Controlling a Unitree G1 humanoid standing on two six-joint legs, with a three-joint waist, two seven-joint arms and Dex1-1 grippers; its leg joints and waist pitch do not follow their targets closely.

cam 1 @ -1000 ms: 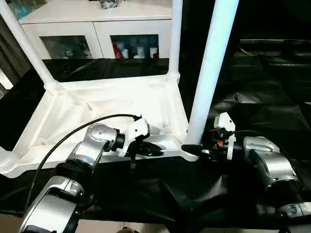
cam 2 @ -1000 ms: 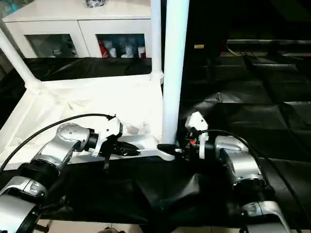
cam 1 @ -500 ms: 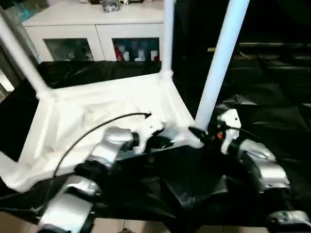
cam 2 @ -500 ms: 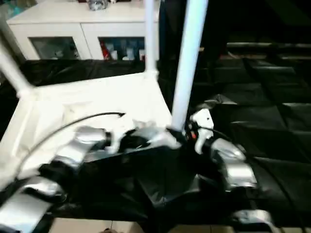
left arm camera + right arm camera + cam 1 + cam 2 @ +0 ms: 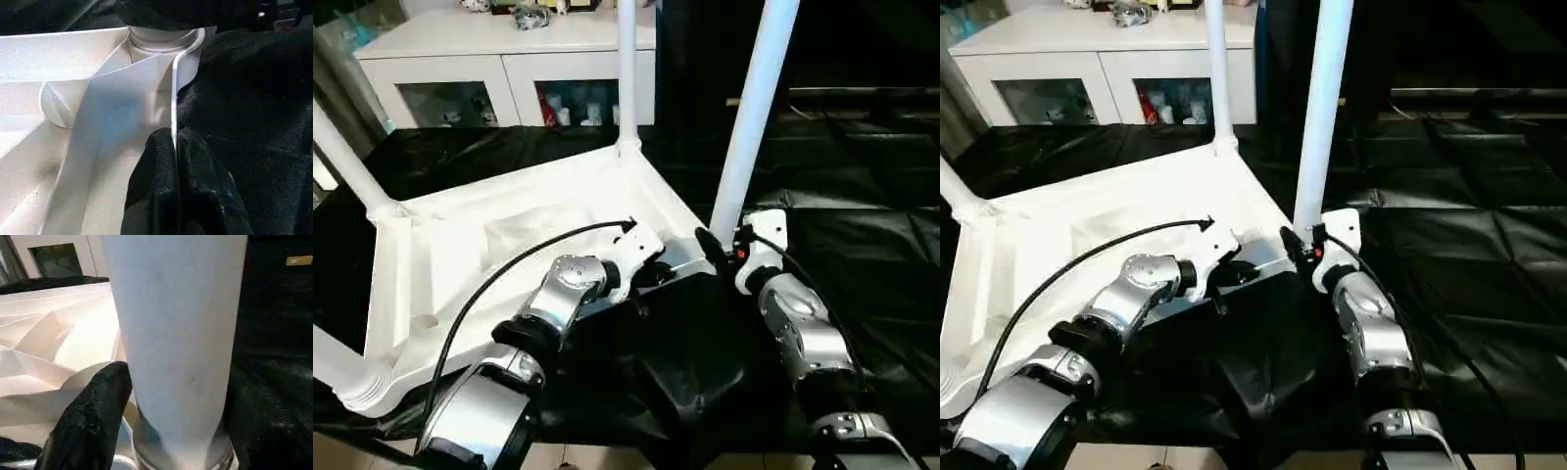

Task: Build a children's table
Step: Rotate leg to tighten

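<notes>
Tabletop (image 5: 509, 230) upside down on black sheet (image 5: 862, 245), white cabinet (image 5: 499, 59) behind — left gripper (image 5: 176, 147) jaws pinching rim, right gripper's (image 5: 710, 245) around leg (image 5: 749, 117).

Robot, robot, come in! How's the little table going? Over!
Left gripper pinching tabletop rim. Right gripper around near leg, at its socket. Four legs standing. Nothing blocking.

Scene lit brightly from above, white tabletop (image 5: 509, 230) nearly washed out, black cloth (image 5: 862, 245) kept dim, near leg (image 5: 181, 333) softly blurred.

You're seeing black sheeting (image 5: 862, 245) covering work surface, wrinkling near front; upturned white tabletop (image 5: 509, 235) lying directly on it.
</notes>
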